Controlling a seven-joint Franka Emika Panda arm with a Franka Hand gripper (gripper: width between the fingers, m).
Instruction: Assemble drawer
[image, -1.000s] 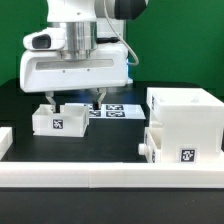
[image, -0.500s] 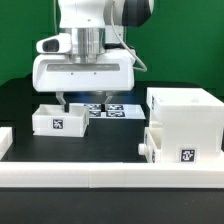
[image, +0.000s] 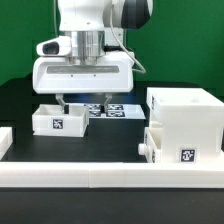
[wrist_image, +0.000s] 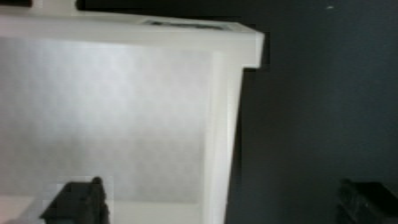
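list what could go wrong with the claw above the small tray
The open claw hangs over one wall of the tray; slightly off, a finger could land on the wall rather than straddle it. Gripped by one wall only, the tray may tilt when lifted. The housing stands near, so a tilted tray could catch on it.

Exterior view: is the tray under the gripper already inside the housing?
No, the tray sits on the table, apart from the housing, to the exterior view's left of it.
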